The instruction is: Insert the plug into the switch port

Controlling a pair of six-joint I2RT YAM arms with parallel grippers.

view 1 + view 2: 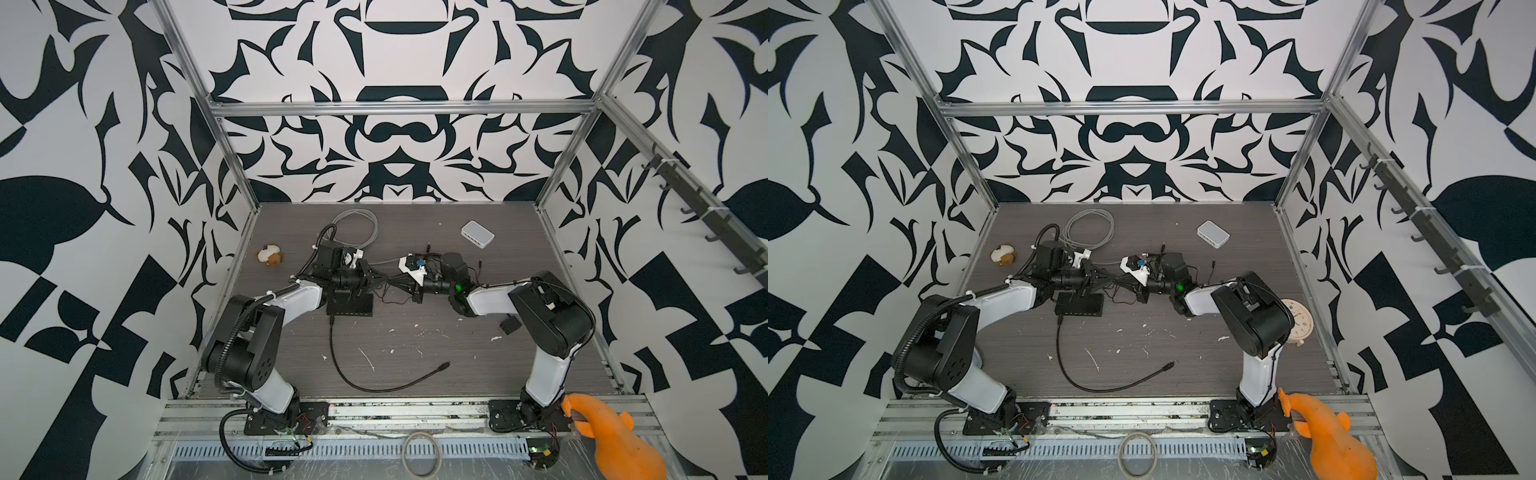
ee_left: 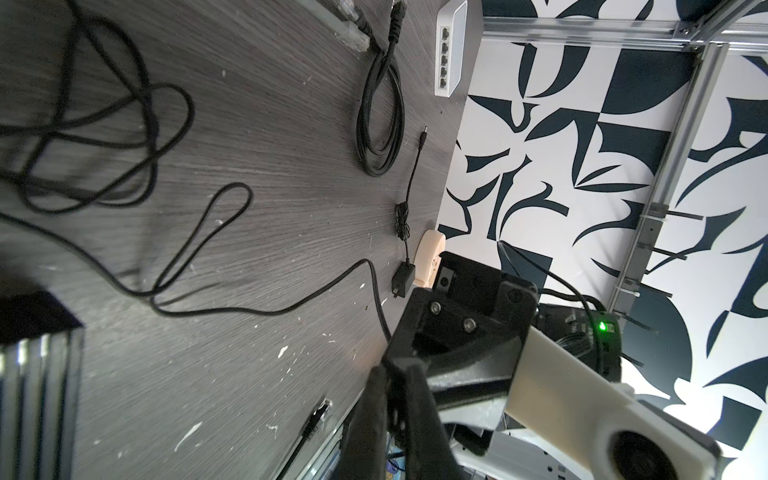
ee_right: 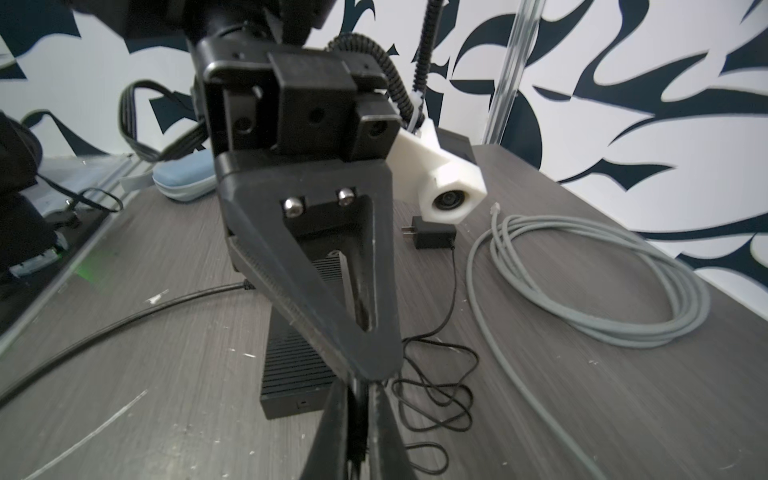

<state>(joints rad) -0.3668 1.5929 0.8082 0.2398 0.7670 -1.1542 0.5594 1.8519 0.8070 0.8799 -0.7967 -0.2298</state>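
Observation:
My left gripper (image 1: 384,282) and right gripper (image 1: 397,284) meet tip to tip above the middle of the table, both shut. In the right wrist view a dark piece, the plug (image 3: 356,419), sits between the right gripper's (image 3: 360,388) fingers, right under the left gripper's tip. A thin black cable (image 3: 436,390) hangs in loops below them. The black switch (image 1: 351,305) lies flat under the left gripper, with a black cable plugged into its near side. A white switch (image 1: 478,233) lies at the back right, its row of ports (image 2: 444,58) showing in the left wrist view.
A grey cable coil (image 1: 357,228) lies at the back and a small round toy (image 1: 270,255) at the left. A black cable ends in a free connector (image 1: 444,365) near the front. A black adapter (image 3: 432,237) sits behind the black switch. A clock (image 1: 1296,322) stands by the right arm.

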